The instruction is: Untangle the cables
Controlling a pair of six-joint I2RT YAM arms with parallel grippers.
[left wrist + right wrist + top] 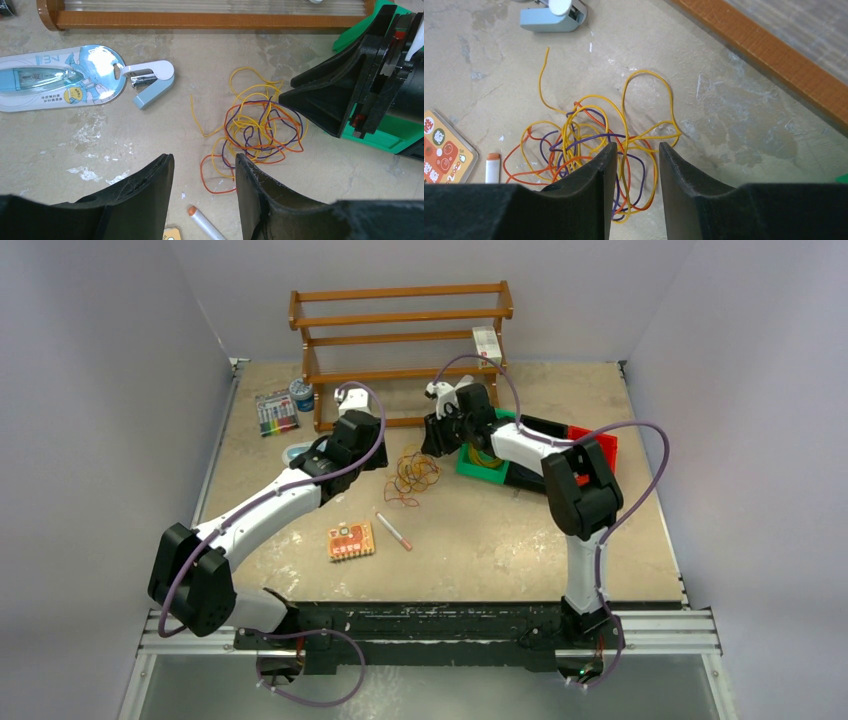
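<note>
The cables [413,476] lie as a loose tangle of yellow, orange-red and dark blue strands on the table's middle. In the left wrist view the tangle [257,127] is just beyond my left gripper [205,160], which is open and empty, with an orange loop between its fingertips. My right gripper [634,147] is open above the tangle [589,140], with yellow, orange and blue strands showing in the gap between its jaws, none pinched. In the top view my left gripper [372,452] is left of the tangle and my right gripper [437,440] is at its far right.
A wooden rack [400,350] stands at the back. A green tray [482,468] and red tray [598,445] sit right. A small stapler [150,85], a packaged correction tape [55,77], a marker [392,529], an orange card [351,540] and a pen set [276,412] lie around.
</note>
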